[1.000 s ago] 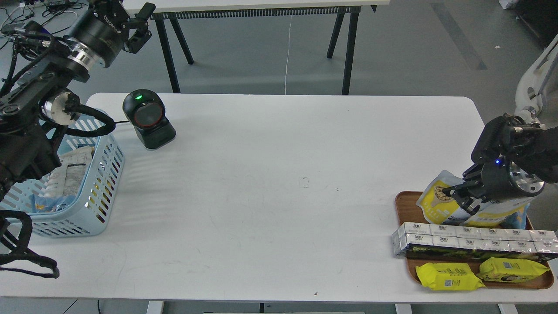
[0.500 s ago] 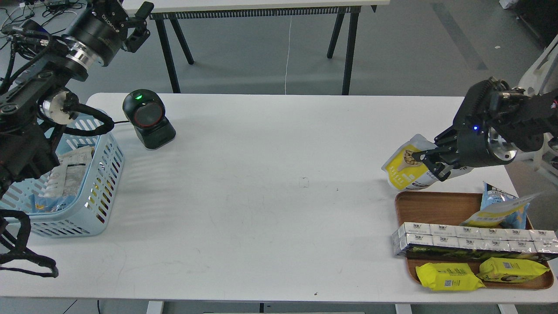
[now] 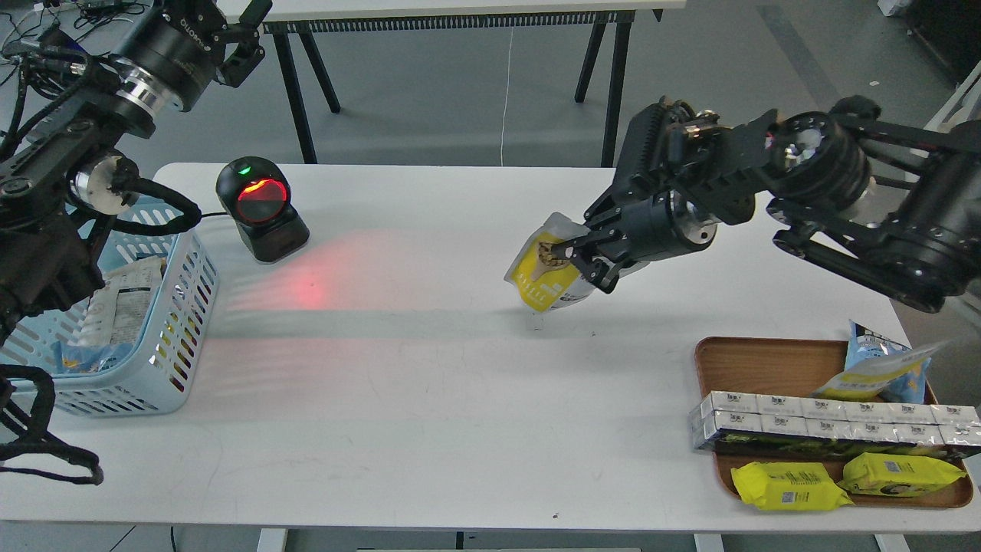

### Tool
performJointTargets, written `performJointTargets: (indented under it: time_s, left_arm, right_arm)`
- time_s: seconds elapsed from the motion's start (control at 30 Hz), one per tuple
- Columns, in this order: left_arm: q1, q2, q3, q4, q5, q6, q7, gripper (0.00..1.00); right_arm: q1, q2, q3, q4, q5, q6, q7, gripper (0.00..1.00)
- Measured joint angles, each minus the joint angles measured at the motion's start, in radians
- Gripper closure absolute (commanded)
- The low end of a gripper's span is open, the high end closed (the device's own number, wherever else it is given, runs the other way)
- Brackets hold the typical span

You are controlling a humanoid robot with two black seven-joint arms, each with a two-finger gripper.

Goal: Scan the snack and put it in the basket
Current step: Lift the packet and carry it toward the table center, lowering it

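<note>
My right gripper (image 3: 571, 259) is shut on the snack (image 3: 542, 268), a small pouch with a white top, a yellow lower part and a picture of nuts. It holds the pouch in the air above the middle of the white table (image 3: 460, 399), its face turned left toward the scanner (image 3: 260, 208). The black scanner stands at the back left, its window glows red and it casts red light on the table. The light blue basket (image 3: 172, 337) stands at the left edge with packets inside. My left gripper (image 3: 247, 34) is raised at the top left, beyond the table, fingers apart and empty.
A brown wooden tray (image 3: 747, 356) at the front right holds a row of silver boxes (image 3: 828, 425), two yellow wrapped packs (image 3: 789, 486) and a light-blue-and-yellow pouch (image 3: 881, 368). A second table's black legs (image 3: 613, 92) stand behind.
My right arm has lifted the snack off the tray and carried it left to above the table's middle. The scanner's window has turned red and throws red light on the table.
</note>
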Motion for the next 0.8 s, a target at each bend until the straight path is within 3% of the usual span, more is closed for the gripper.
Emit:
performJointTargets:
  time_s: [0.27, 0.53, 0.63, 0.8]
  left_arm:
    - [0.002, 0.012, -0.002, 0.0, -0.002, 0.0, 0.0, 0.0]
    - [0.005, 0.026, -0.001, 0.0, -0.003, 0.0, 0.0, 0.0]
    - [0.003, 0.026, -0.001, 0.0, -0.002, 0.0, 0.0, 0.0]
    - [0.0, 0.025, -0.002, -0.001, -0.002, 0.0, 0.0, 0.0]
  right_arm:
    - [0.004, 0.204, -0.051, -0.093, 0.0, 0.0, 0.0, 1.0]
    - [0.023, 0.251, -0.061, -0.097, 0.0, 0.0, 0.0, 0.96]
    - [0.025, 0.254, -0.062, -0.097, 0.0, 0.0, 0.0, 0.91]
    - [0.027, 0.255, -0.08, -0.096, 0.0, 0.0, 0.0, 0.71]
